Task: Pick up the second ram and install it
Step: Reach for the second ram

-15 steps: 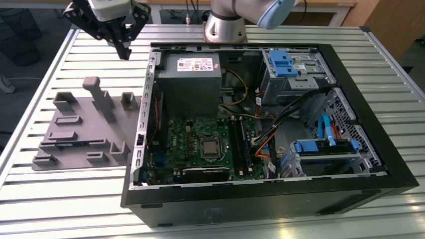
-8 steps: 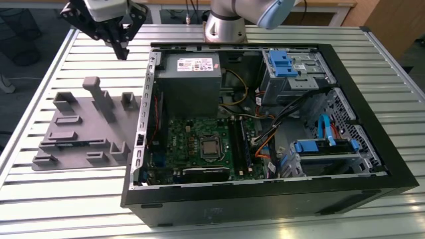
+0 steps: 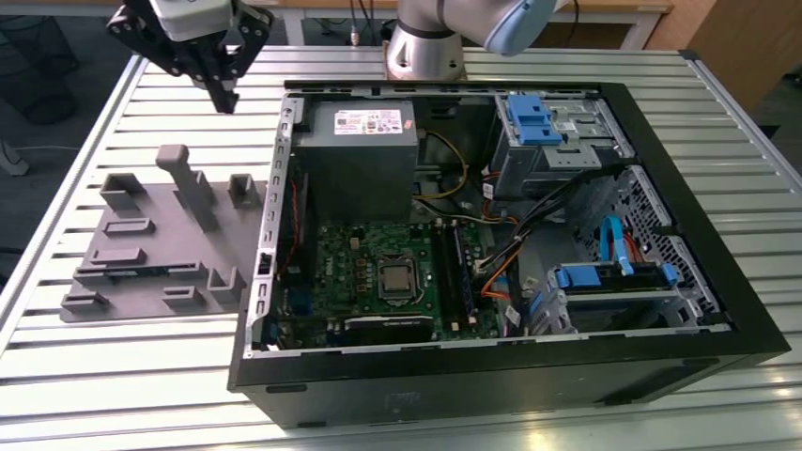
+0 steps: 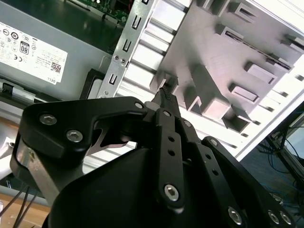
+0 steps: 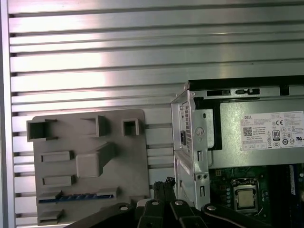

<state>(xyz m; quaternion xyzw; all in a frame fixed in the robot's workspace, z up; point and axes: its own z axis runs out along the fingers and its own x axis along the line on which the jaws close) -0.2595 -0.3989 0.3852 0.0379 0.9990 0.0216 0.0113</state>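
Tool (image 3: 225,100) (image 4: 166,95) (image 5: 164,183) of matte black linkage bars studded with round bolt heads, its slim fingertips drawn together to a narrow point and closed on themselves. In the exterior view, hanging at about eleven o'clock of the scene, above bare counter (image 3: 126,376) of ribbed, shiny aluminium slats. Toward six o'clock from the tool, a grey moulded plastic tray (image 3: 169,240) (image 5: 128,161) (image 4: 199,42), dull and smooth, lying flat, with square pockets, low blocks, one tall upright post and several long slots. In the first wrist view, the second ram (image 5: 76,196) as a thin blue-green strip seated in one of those long slots, in the half of the tray toward six o'clock, well apart from the tool. At three o'clock from the tray and just beside it, an open computer case (image 3: 501,376) with a black shell and a perforated bare-metal inner frame. Inside, at twelve o'clock, a plain grey boxy power supply (image 3: 357,155) (image 5: 261,147) (image 4: 38,71) with a pale label. Below that, toward six o'clock, a green motherboard (image 3: 357,249) with a square silvery processor socket (image 3: 398,279) (image 5: 244,199) and dark long slots beside it. At three o'clock within the case, metal drive cages with blue plastic latches (image 3: 532,117) and loose bundled cables. At twelve o'clock beyond the case, the rounded grey base of the arm (image 3: 426,47).
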